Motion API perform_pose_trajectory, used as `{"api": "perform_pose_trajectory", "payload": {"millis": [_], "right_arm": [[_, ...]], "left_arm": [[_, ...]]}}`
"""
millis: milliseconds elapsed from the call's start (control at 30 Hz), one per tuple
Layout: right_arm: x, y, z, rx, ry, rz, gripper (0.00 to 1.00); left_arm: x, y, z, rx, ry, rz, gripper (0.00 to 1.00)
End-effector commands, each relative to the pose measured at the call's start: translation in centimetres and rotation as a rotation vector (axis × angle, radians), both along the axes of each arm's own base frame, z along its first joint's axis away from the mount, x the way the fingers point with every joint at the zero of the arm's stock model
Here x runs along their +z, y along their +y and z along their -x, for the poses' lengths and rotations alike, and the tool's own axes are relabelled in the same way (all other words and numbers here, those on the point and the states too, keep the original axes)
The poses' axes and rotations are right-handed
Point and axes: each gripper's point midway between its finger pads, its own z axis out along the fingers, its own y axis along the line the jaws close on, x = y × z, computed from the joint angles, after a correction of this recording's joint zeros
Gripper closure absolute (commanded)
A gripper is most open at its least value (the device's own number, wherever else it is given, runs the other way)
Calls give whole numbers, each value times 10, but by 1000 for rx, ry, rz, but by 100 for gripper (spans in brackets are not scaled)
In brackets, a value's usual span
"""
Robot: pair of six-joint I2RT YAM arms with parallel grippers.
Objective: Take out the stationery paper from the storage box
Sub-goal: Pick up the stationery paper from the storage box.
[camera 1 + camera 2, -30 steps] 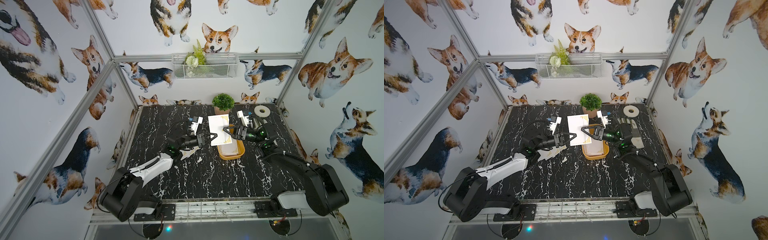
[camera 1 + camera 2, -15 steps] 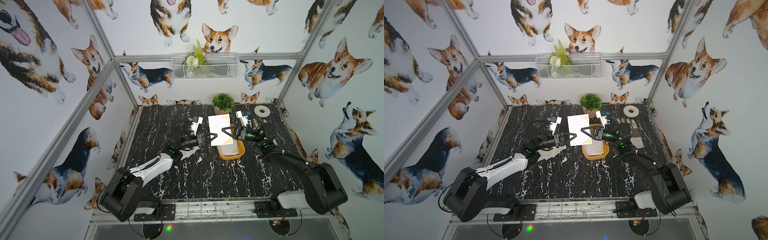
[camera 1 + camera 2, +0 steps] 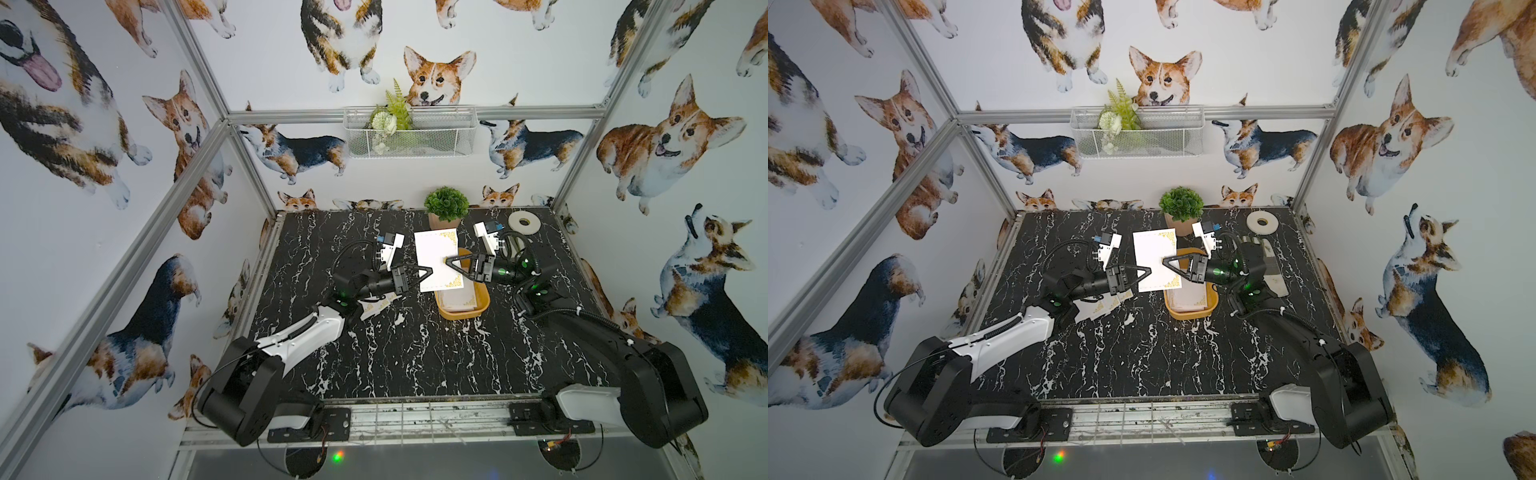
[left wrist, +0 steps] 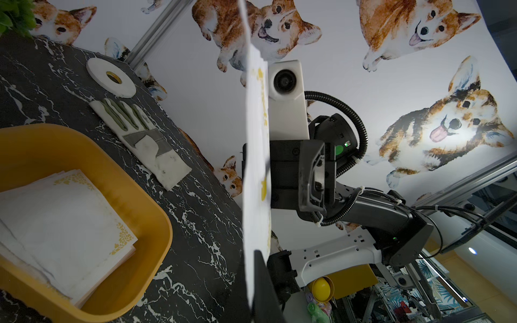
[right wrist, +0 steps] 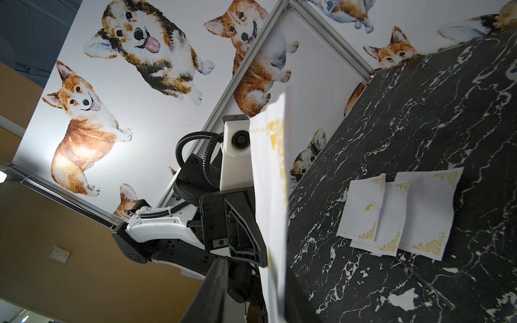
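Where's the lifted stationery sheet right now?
In both top views the sheet is held in the air by the left gripper, with the right gripper at its opposite edge, over the far end of the storage box, in front of the potted plant.

Both top views are evenly bright and sharp, bowing at the edges. Wrist views are dimmer, and the close sheet (image 4: 256,167) is blurred.

stationery paper (image 3: 434,257) is showing white with gold ornate corners | storage box (image 3: 461,315) is showing yellow-orange | tabletop (image 3: 415,365) is showing black marble, white veins | walls (image 3: 540,62) are showing corgi print on white | glove (image 4: 142,139) is showing white and grey
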Motion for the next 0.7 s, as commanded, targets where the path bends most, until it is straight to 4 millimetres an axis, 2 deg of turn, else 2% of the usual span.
{"api": "perform_pose_trajectory", "payload": {"millis": [0, 67, 100, 133, 200, 233, 267, 333, 367, 467, 533, 667], "right_arm": [[4, -1, -2, -14, -13, 5, 99], [4, -1, -2, -18, -14, 10, 98], [3, -1, -3, -22, -11, 13, 88], [3, -1, -4, -24, -10, 18, 85], [1, -1, -4, -29, -10, 22, 95], [1, -2, -5, -32, -9, 23, 96], [0, -2, -5, -35, -6, 25, 92], [-2, -2, -6, -37, 0, 28, 65], [-2, -2, -6, -37, 2, 29, 59], [-6, -2, -7, -43, 12, 42, 30], [-9, -3, -8, -58, 14, 57, 26], [-20, -6, -12, -102, 29, 111, 22]], "left_arm": [[4, 3, 0, 5, -18, 4, 100], [3, 5, 0, 10, -20, -2, 100], [3, 6, 0, 13, -19, -5, 100], [1, 6, -1, 17, -17, -10, 100], [-1, 7, -1, 21, -13, -21, 100], [-3, 8, -2, 26, -12, -26, 100], [-5, 10, -3, 34, -8, -33, 100], [-8, 13, -4, 48, -4, -44, 100], [-9, 15, -5, 56, -1, -49, 100], [-19, 26, -13, 113, 26, -96, 100], [-36, 42, -25, 201, 74, -179, 100], [-86, 88, -50, 412, 231, -423, 100]]}}
